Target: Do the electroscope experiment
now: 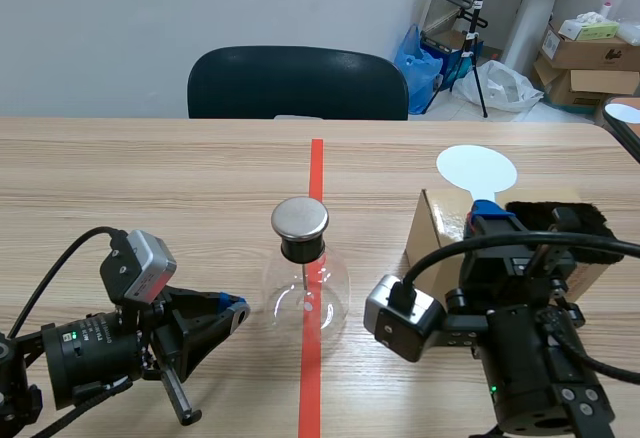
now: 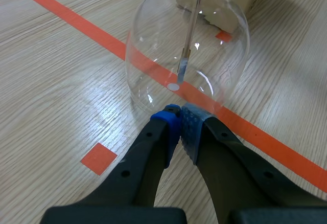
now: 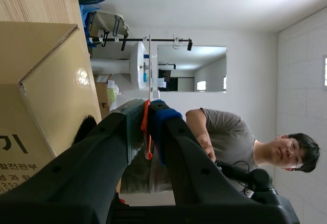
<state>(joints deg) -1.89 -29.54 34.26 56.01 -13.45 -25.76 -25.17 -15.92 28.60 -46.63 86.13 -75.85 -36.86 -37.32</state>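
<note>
I'm clamping the white paddle (image 1: 477, 170) in my right claw (image 3: 147, 119), aiming gently for the metal cap (image 1: 300, 218) mid-table; left claw (image 2: 180, 126) sitting closed, empty

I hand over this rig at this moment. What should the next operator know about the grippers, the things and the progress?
Left gripper: shut on nothing, low on the table, tips close to the base of the glass flask.
Right gripper: shut on the orange handle of the white-disc paddle, held over the cardboard box.
A black furry pad lies on the box.
Done: paddle is in hand. Whether it was rubbed cannot be told.
Left: probably bring the disc to the flask's metal cap; they are apart now.
</note>
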